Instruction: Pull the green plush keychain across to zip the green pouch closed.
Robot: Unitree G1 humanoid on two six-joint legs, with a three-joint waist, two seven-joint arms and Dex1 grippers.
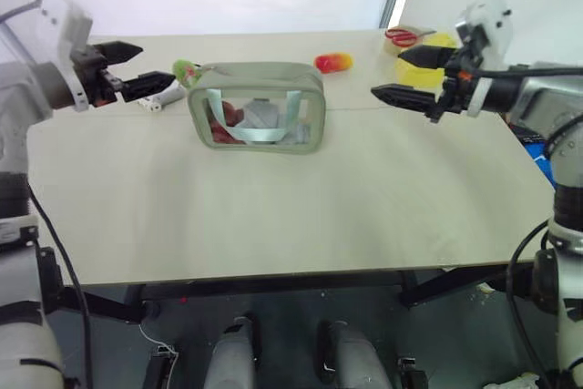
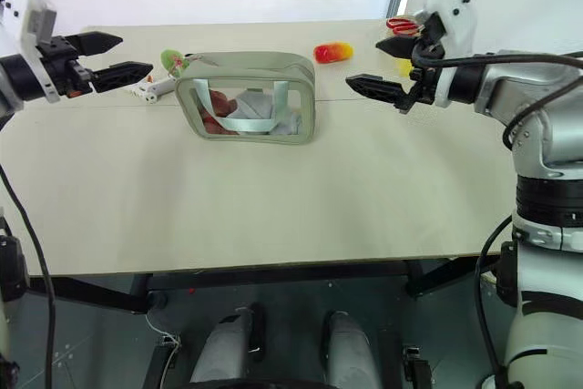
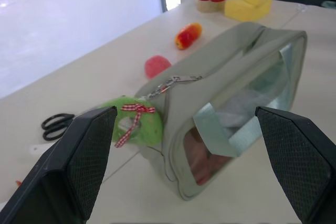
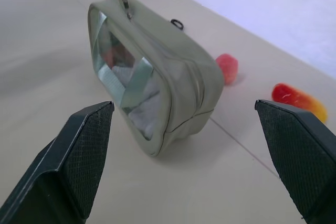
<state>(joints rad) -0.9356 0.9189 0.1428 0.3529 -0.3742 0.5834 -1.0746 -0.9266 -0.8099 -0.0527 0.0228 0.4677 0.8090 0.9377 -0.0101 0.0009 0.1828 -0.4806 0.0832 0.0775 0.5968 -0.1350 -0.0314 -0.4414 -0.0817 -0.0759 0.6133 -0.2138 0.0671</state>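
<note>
Both grippers hanging wide open, empty. Left gripper (image 1: pixel 137 68) facing the keychain (image 1: pixel 185 70) just ahead, at the pouch (image 1: pixel 258 107) end. Right gripper (image 1: pixel 412 77) should be bracing the far end during the pull.

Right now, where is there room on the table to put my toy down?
The wide bare stretch of table between the green pouch and the near edge. It's crowded behind the pouch: red-and-yellow plush toy, yellow blocks, scissors.

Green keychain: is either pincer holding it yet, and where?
No. Both pincers, left and right, are open and empty, off either end of the pouch; the keychain hangs free.
</note>
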